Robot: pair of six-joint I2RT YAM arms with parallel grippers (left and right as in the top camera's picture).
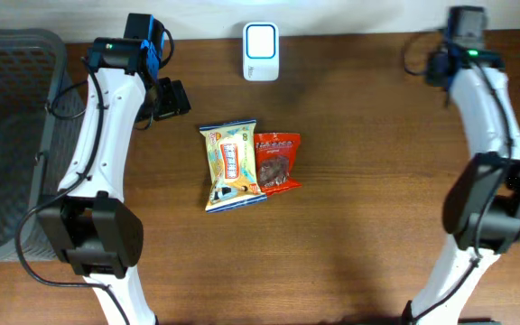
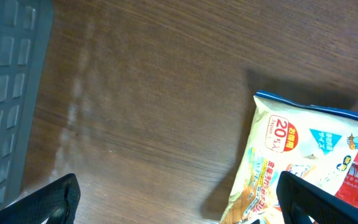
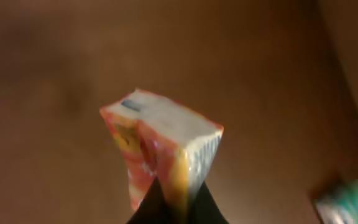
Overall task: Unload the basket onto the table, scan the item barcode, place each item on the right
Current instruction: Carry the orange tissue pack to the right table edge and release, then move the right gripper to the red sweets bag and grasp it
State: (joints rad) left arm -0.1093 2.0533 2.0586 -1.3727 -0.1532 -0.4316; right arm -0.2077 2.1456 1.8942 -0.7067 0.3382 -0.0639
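**Right tool shut on a packet, well to the right of the scanner**

Your right tool (image 3: pixel 173 202) is pinched shut on the lower end of an orange-and-white packet (image 3: pixel 160 143). The packet stands up from the fingers above the brown desk (image 3: pixel 55 74). Its upper end shows a white face with a small dark mark. The view is too blurred to tell whether that mark is a barcode.

From overhead, the right arm's wrist (image 1: pixel 463 45) sits well to the right of the white scanner (image 1: pixel 260 51), at about the same far edge of the desk. You cannot make out the packet itself from up there.

Your left tool (image 1: pixel 171 97) hangs to the left of the scanner and a little nearer the arm bases. It is between the scanner and the grey basket (image 1: pixel 7 135), which stands well apart, further left. This tool is spread wide and has hold of nothing. In the left wrist view its two black fingertips (image 2: pixel 55 199) sit at the lower corners with bare desk between them.

Two more packets lie flat on the near side of the scanner, toward the arm bases, almost straight in line with it. They are a yellow-and-white snack bag (image 1: pixel 230 165) and a red snack bag (image 1: pixel 277 161), side by side and touching. The red one is the further right of the scanner.
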